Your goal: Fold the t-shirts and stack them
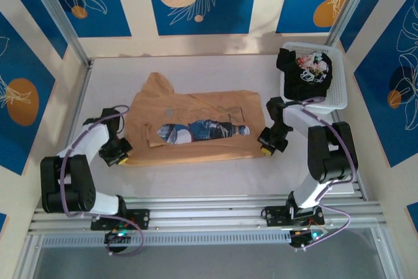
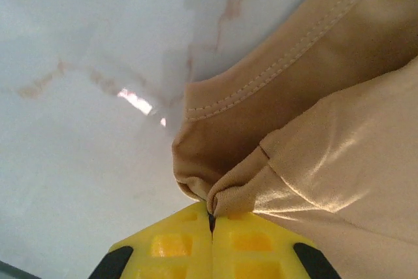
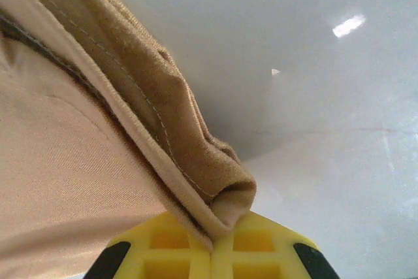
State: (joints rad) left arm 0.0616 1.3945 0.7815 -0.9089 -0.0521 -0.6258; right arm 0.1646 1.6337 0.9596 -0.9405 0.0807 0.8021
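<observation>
The left fingers (image 2: 173,246) are pinched together on the near left corner of the tan t-shirt (image 1: 196,125), which lies across the white counter (image 1: 215,178) with its blue print facing up. The right fingers (image 3: 261,246) are clamped on the shirt's near right corner. Farther right, the black t-shirt (image 1: 304,70) sits bunched in the white basket (image 1: 339,86).

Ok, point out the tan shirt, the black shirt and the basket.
tan shirt (image 1: 202,112): top view, plain cloth above the print.
black shirt (image 1: 287,66): top view, dark cloth left of print.
basket (image 1: 338,80): top view, right rim.
</observation>
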